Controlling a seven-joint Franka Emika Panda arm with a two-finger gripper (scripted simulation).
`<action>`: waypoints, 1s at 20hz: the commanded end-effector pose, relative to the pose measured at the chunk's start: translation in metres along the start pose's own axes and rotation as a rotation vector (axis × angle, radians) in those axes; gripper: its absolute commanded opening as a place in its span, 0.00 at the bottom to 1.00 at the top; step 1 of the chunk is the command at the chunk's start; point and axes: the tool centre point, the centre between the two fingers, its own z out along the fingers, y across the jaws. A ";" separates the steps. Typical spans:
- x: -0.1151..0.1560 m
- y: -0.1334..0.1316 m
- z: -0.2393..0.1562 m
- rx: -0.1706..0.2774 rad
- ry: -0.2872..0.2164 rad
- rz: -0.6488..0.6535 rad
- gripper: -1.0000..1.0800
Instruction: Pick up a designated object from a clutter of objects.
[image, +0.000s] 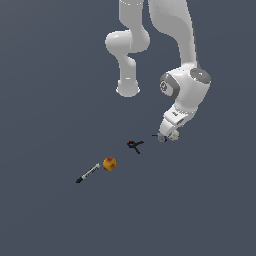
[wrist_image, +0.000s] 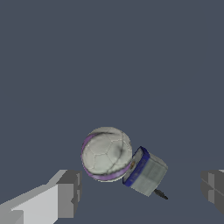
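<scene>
The designated object, a small white ball (wrist_image: 106, 154) with a purple band, lies on the dark floor touching a small grey piece (wrist_image: 146, 171) that has a blue edge. My gripper (wrist_image: 140, 192) is open, its two fingers (wrist_image: 68, 192) spread wide on either side of this pair, holding nothing. In the exterior view the gripper (image: 169, 131) hangs low, just over the white ball (image: 174, 135) and the grey piece (image: 161, 137). The rest of the clutter of objects lies toward the exterior view's left.
A black-and-red clamp (image: 134, 145) lies a short way from the gripper toward the exterior view's left. Farther that way sit an orange-red ball (image: 109, 163) and a black-tipped grey stick (image: 88, 173). The arm's base (image: 128, 90) stands behind.
</scene>
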 end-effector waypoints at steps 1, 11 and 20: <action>-0.002 -0.014 0.008 0.004 0.004 -0.030 0.96; -0.004 -0.025 0.017 0.009 0.005 -0.053 0.96; -0.004 -0.026 0.052 0.010 0.005 -0.056 0.96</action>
